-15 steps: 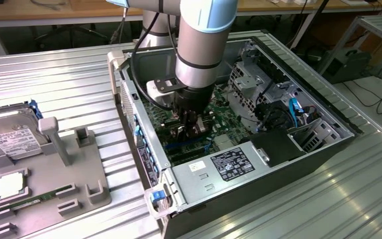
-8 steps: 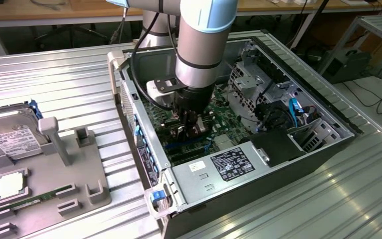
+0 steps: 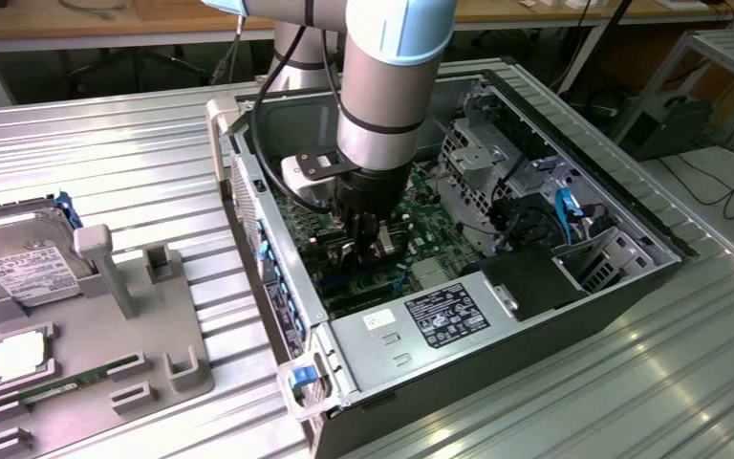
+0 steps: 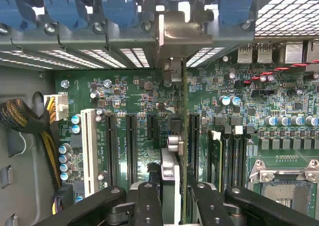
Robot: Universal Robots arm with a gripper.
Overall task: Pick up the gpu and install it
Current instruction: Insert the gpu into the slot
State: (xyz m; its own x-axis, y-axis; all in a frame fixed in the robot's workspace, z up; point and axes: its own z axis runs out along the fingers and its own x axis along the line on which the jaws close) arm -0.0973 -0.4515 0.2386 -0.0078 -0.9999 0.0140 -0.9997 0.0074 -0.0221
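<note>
In the wrist view the gpu [image 4: 175, 151] is seen edge-on, standing upright over the green motherboard [image 4: 124, 94] between two black expansion slots [image 4: 131, 146]. Its silver bracket [image 4: 174, 32] reaches the slot openings in the case's rear wall. My gripper [image 4: 175, 198] is shut on the card, one black finger [image 4: 148, 198] on each side. In the exterior view my gripper [image 3: 364, 247] is down inside the open computer case [image 3: 596, 287], over the motherboard, and it hides most of the card there.
A braided cable bundle [image 4: 20, 116] and a white slot [image 4: 88, 146] lie beside the card; memory sticks and the CPU socket [image 4: 286, 186] lie on its other side. On the exterior view's left, a grey fixture tray [image 3: 150, 335] holds a hard drive [image 3: 16, 268] and a memory stick [image 3: 68, 387].
</note>
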